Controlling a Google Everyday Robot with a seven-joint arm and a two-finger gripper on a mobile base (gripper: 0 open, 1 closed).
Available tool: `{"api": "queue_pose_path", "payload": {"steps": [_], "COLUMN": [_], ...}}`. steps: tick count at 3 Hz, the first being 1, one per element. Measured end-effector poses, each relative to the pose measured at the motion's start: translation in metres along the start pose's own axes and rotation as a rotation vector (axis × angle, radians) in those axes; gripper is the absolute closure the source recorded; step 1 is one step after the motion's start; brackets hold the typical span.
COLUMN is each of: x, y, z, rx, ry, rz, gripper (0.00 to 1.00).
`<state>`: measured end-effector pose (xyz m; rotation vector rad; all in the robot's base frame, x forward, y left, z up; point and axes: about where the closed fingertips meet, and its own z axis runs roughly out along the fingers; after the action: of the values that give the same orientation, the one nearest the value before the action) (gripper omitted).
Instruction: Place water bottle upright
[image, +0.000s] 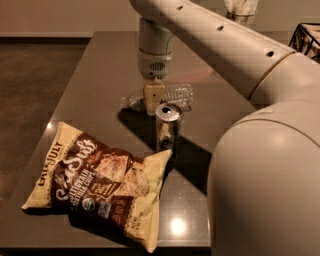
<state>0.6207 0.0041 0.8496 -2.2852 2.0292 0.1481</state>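
robot arm: pale, fills the right half of the frame. it runs from a bulky rounded section at lower right up and across to the top centre, where the wrist turns straight down.

tabletop: dark and glossy, occupying the centre and left of the frame. a darker floor shows at far left.

snack bag: cream and brown, lying flat in the lower left of the frame. its right corner reaches the foot of the can.

water bottle: clear and ribbed, lying on its side across the middle of the frame, just behind the can, narrower end toward the left. not upright.

drink can: silver, standing upright at frame centre, opened top visible, just in front of the bottle.

pincer: tan, pointing straight down at upper centre and overlapping the bottle left of its middle. whether it is open, closed or gripping the bottle cannot be told.

wire basket: dark, cut off by the upper right edge of the frame.
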Motion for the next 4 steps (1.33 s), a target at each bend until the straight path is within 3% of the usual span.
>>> {"api": "queue_pose_path", "payload": {"steps": [1,2,4], "x": [-0.001,0.009,0.012], "y": [-0.007,-0.009,0.005], "z": [-0.016,-0.052,-0.105], "rx": [-0.001,0.035,0.115], "ry": [-0.087,-0.238,-0.62], "rz": [0.005,0.045,0.158], "gripper": [0.72,0.96,1.0]}}
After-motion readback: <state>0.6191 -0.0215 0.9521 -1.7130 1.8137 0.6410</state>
